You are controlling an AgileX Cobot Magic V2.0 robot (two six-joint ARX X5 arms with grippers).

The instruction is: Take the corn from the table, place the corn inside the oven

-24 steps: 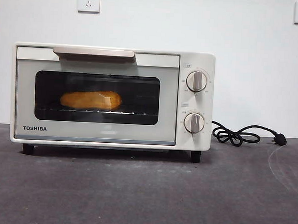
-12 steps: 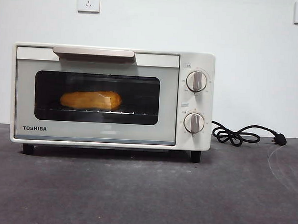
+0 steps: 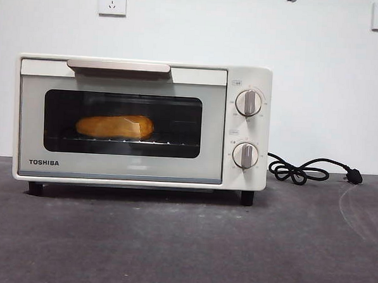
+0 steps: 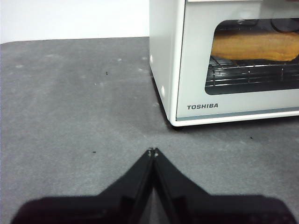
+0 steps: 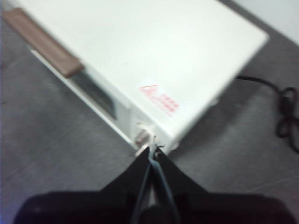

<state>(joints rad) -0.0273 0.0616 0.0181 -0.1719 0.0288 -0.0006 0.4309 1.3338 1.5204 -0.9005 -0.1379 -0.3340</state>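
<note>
Front view: the oven stands on the dark grey table with its door closed, and the corn lies lengthwise on the wire rack inside, seen through the dark glass window toward its left half. The bar handle runs along the top of the door, and two round knobs sit one above the other on the right panel. A black power cord lies coiled on the table to the right of the oven, its plug unconnected. A small dark tip of an arm shows at the top edge.

The left pincer hangs low over bare table near the oven's front left corner, jaws pressed together and holding nothing. The right pincer is above the oven's knob end, looking down on its white top, jaws likewise pressed together and empty.
</note>
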